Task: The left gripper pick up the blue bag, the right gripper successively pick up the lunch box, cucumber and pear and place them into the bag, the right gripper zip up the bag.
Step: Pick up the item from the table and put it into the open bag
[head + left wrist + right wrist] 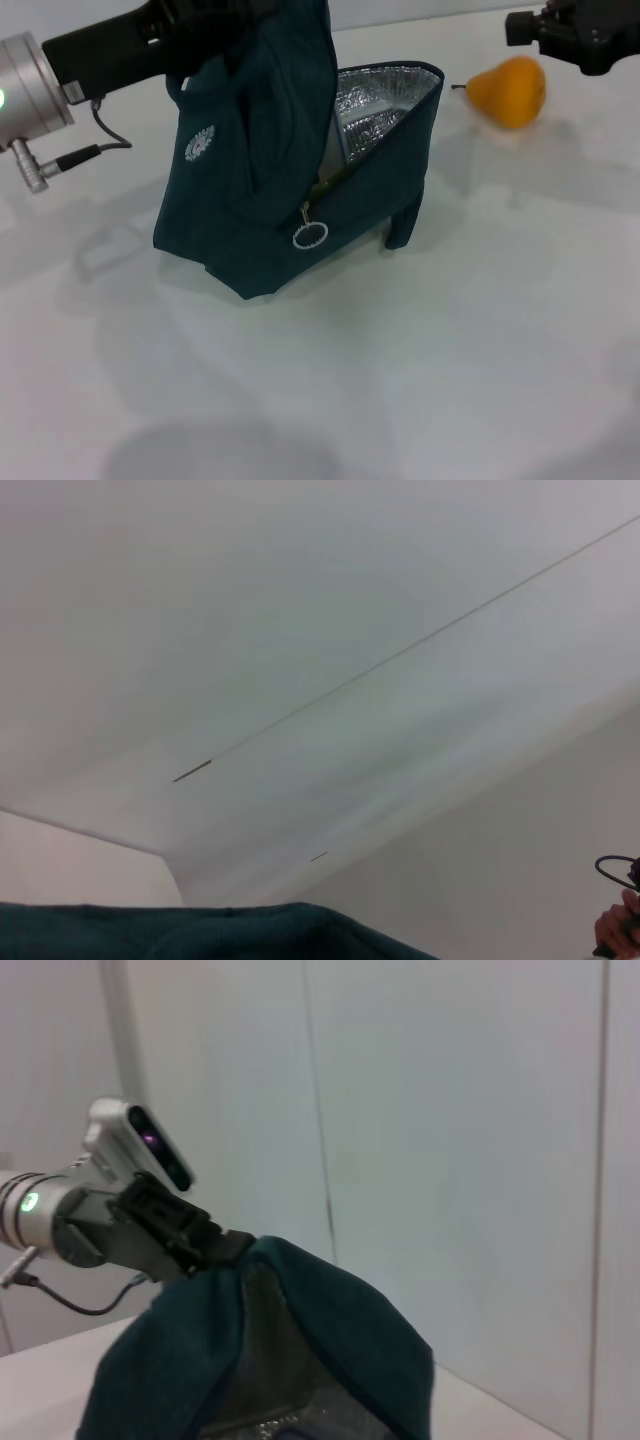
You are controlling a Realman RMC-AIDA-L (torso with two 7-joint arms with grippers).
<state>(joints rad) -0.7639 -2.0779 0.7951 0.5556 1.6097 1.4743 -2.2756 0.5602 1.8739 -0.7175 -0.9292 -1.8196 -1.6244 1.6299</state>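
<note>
I see my left gripper (pixel 225 30), upper left, gripping the bag (pixel 270 190) open at centre. The pear (pixel 510 92) sits upper right on the surface (pixel 420 380), beneath my right gripper (pixel 560 35), whose state I cannot tell.

Left gripper (pixel 225 25) fingers were buried in the blue bag (pixel 260 190) fabric; grip state unreadable. Right gripper (pixel 580 35) was cut by the frame edge, finger ends visible. Bag contents were mostly hidden; only a greenish sliver showed at the opening.
</note>
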